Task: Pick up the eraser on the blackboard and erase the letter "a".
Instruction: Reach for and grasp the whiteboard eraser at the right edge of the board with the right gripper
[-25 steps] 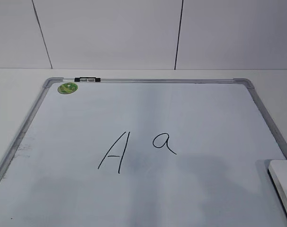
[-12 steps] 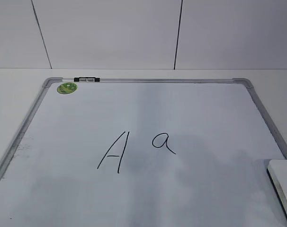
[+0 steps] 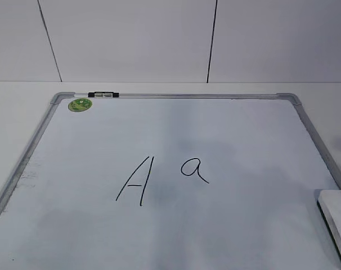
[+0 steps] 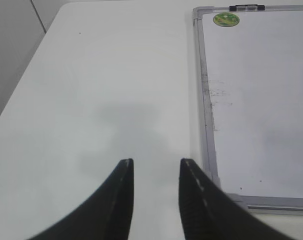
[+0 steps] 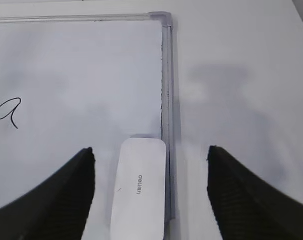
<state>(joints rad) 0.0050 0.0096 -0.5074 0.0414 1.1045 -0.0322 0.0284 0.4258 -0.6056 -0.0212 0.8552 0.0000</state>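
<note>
**Right gripper lined up over the eraser, grasp not yet made**

At the far left, the left gripper (image 4: 155,172) hangs over the bare table (image 4: 106,75) just outside the board's left frame, fingers a little apart and holding nothing; it has no part in this step.

Moving right, the blackboard (image 3: 176,97) carries a green sticker (image 3: 80,104) in its far left corner, then the capital "A" (image 3: 135,180), then the letter "a" (image 3: 194,170) near the middle.

Further right, the eraser (image 5: 139,187) lies flat on the board, its long side just beside the right frame. The right gripper (image 5: 150,155) hovers above it, spread wide and empty, one finger over the board, the other out over the table beyond the frame.

To do this well, I judge it should descend straight, centred on the block's narrow width, mind the frame under the outer finger, and close on the long sides before lifting.
</note>
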